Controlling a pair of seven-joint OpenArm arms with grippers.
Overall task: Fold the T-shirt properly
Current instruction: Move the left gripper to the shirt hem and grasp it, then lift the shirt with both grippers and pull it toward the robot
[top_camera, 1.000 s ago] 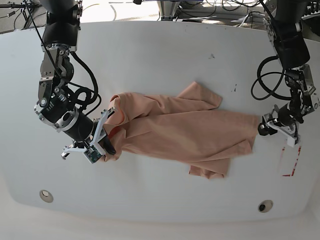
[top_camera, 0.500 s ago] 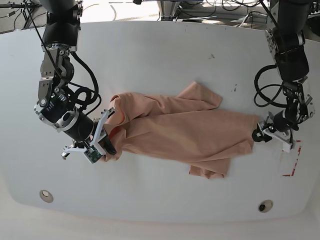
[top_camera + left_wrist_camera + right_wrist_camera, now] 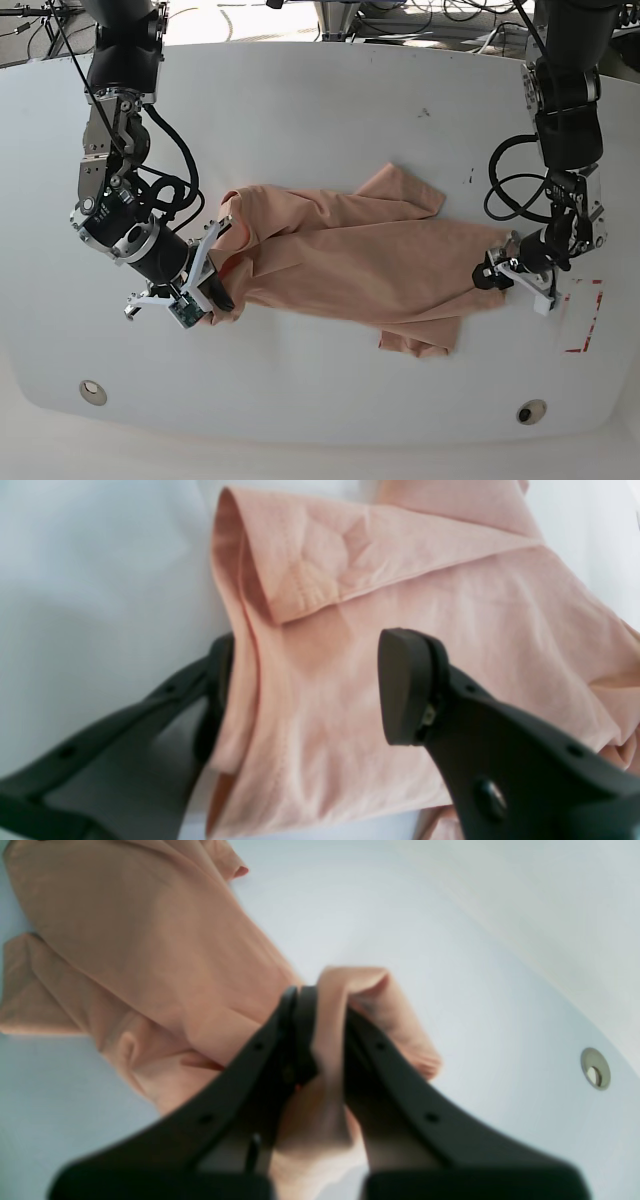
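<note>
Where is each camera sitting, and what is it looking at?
Base: up high, looking down at the white table, the T-shirt and both arms.
Left wrist: on the left arm, facing the shirt's edge between its open jaws, the left gripper.
Right wrist: on the right arm; the right gripper pinches cloth.
All views share the T-shirt.
</note>
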